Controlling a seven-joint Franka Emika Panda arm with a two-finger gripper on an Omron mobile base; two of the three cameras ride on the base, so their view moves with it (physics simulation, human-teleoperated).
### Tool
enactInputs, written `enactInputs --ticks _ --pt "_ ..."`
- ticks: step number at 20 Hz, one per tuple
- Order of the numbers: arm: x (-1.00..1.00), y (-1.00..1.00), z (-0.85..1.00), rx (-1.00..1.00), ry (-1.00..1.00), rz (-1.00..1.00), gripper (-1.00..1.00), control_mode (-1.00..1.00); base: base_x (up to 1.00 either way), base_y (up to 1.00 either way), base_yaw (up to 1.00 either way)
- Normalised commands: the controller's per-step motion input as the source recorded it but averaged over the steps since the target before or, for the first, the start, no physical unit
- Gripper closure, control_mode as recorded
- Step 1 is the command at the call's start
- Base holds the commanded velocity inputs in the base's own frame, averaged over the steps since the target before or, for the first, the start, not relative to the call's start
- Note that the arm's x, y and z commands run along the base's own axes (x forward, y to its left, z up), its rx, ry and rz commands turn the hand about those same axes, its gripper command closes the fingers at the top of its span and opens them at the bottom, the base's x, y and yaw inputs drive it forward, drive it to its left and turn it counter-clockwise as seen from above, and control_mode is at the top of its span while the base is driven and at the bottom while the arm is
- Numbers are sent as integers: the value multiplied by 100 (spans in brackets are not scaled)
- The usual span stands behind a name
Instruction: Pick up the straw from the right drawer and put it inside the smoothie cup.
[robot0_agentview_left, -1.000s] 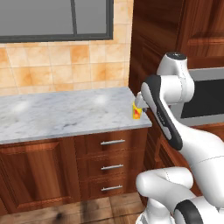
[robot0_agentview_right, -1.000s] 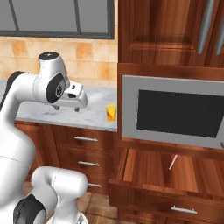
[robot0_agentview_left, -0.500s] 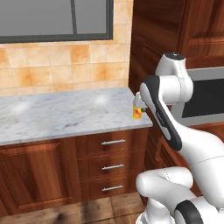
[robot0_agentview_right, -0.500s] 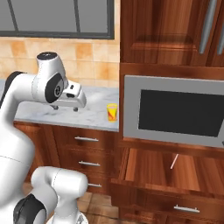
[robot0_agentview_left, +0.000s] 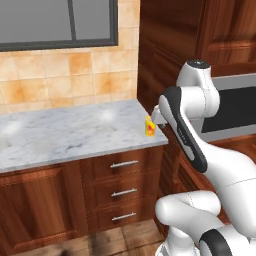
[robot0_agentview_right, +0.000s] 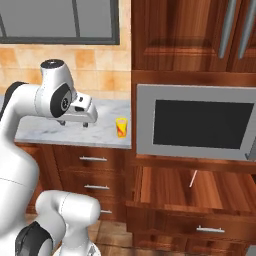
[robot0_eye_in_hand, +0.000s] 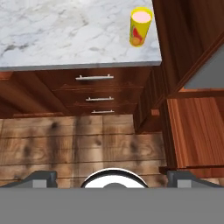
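The straw (robot0_agentview_right: 192, 178) lies in the open right drawer (robot0_agentview_right: 200, 192), well apart from the end effector (robot0_agentview_right: 73, 123). It looks light, thin and bendy; pinch its middle gently. The fingers are spread.

No readable text anywhere in this kitchen.

The yellow cup (robot0_agentview_right: 121, 127) on the marble counter (robot0_agentview_left: 60, 135) carries a red-orange mark on its side, but it's a blotch of colour, not letters or a logo anyone could read. The microwave (robot0_agentview_right: 200, 122) front, the stacked drawers (robot0_agentview_right: 92, 172) and the cabinet doors (robot0_agentview_right: 200, 35) all show plain surfaces, no labels, numbers or signs.
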Motion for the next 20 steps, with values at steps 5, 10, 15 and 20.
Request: enactInputs --ticks 5,10,15,20 --pt "0 0 0 0 0 0 -100 100 0 35 -26" --pt "0 0 0 0 0 0 -100 100 1 41 -24" --pt "0 0 0 0 0 0 -100 -100 4 14 -11" --pt "0 0 0 0 0 0 -100 -100 0 0 0"
